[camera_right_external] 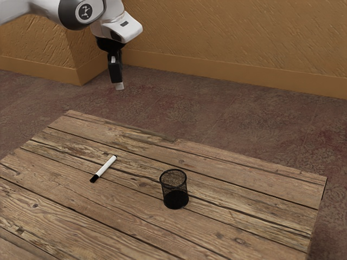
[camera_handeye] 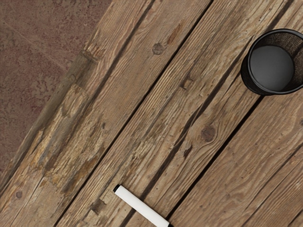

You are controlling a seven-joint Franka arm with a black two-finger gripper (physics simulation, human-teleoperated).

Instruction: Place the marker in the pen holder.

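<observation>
You have a broad plank table (camera_right_external: 244, 227) before you, its boards rough and grooved. Above it comes the white arm (camera_right_external: 116, 26), ending in the claw (camera_right_external: 119, 85), which hangs high and pointing down, well apart from the wood. I can't tell you whether it stands apart or together from here; it isn't clamped on the marker, at any rate.

Next in size is the pen holder (camera_right_external: 175, 189), a black mesh cup standing upright on the planks, mouth up. Then your marker (camera_right_external: 104, 168) — lying flat on the table, apart from the cup, white barrel with a black cap (camera_right_external: 94, 178) at one end and a small black plug (camera_handeye: 116, 188) at the other.

Expect it to be light and stiff, hard to crush, but smooth and round enough to roll or slip if you nudge it. Take it square across the white barrel, near the middle or a little toward one end, so you can tip it upright for the cup.

Relative to the claw, it lies well below, and seemingly closer to being under the hand than the cup is — so you'd want to line up over the barrel, turn to cross it, and descend.
</observation>
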